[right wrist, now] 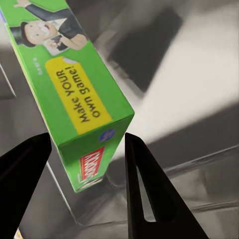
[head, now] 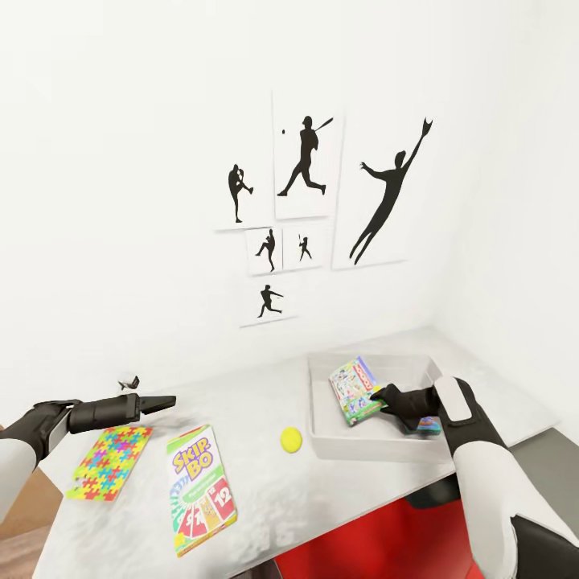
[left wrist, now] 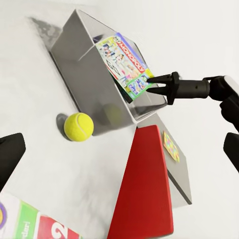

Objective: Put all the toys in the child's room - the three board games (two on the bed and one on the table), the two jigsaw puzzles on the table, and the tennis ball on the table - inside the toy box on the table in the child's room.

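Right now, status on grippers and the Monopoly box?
Right gripper closed on Monopoly box, which leans in toy box. Left gripper empty above table. Tennis ball, Skip-Bo, jigsaw puzzle still outside.

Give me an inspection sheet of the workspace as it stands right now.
Surface: pale table, long, set against the white wall.
Job's things: Monopoly box tilted in the toy box; a blue box partly hidden behind the right arm; tennis ball on the table beside the bin; Skip-Bo box and jigsaw puzzle lying flat at the left.
Clutter: nothing seen.
Grippers: right gripper closed on the Monopoly box's edge; left gripper hovering above the puzzle, state unclear.
Cables: nothing seen.
Surroundings: baseball silhouette pictures on the wall; red surface below the table edge.
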You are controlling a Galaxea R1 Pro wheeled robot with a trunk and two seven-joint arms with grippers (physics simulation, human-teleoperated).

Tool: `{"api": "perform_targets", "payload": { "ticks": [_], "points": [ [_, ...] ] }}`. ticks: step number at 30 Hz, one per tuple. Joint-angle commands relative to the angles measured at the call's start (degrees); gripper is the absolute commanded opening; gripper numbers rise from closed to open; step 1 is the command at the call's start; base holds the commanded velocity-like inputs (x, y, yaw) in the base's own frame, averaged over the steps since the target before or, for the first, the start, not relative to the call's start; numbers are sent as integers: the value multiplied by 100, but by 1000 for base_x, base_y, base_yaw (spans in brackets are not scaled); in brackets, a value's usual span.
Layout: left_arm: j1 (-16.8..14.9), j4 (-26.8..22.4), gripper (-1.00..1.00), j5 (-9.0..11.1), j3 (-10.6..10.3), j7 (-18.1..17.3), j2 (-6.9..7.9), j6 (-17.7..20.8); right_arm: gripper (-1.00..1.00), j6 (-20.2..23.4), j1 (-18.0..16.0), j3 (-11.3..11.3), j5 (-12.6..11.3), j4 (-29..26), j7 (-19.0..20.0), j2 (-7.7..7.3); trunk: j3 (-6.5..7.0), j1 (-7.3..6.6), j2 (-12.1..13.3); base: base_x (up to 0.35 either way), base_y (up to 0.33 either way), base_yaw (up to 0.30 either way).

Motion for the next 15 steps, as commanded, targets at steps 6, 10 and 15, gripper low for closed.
{"api": "perform_targets", "payload": {
  "ticks": [6, 10, 15],
  "points": [
    [-5, 0, 100, -17, 10, -25, -2, 61, -100, -8, -19, -10, -64, -4, -84, 9, -32, 4, -13, 0, 0, 0],
    [-5, 0, 100, -15, 10, -25, -7, 61, -100, -39, -27, -10, -64, -1, -86, 10, -64, 4, -13, 0, 0, 0],
    [-5, 0, 100, -13, 10, -25, -8, 61, -100, -50, -29, -10, -64, 3, -87, 17, -109, 4, -13, 0, 0, 0]
  ]
}}
